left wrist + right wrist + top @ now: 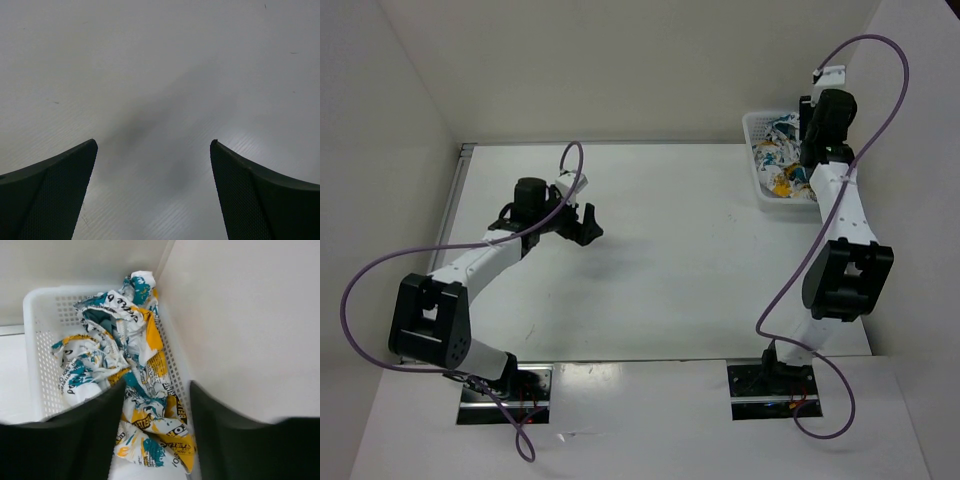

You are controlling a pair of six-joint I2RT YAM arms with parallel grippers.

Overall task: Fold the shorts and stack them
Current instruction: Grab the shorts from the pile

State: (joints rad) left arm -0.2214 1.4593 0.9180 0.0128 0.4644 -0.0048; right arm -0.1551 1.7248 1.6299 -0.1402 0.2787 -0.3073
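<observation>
Lighting's bright and flat, coming from overhead. In the top view the table (650, 290) only gets faint, soft-edged shadows under the arms. The left wrist view is greyer, with a smeary dark shadow between the left fingers (50, 195) and some sheen at near right. The right wrist view is crisp on the shorts (125, 365), but the right fingers (65, 440) are dark, soft-focus blobs.

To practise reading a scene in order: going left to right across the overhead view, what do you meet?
Left arm's shoulder block → left pincer → bare table → white mesh basket holding the shorts. The right arm overlaps the basket, so it is omitted.
</observation>
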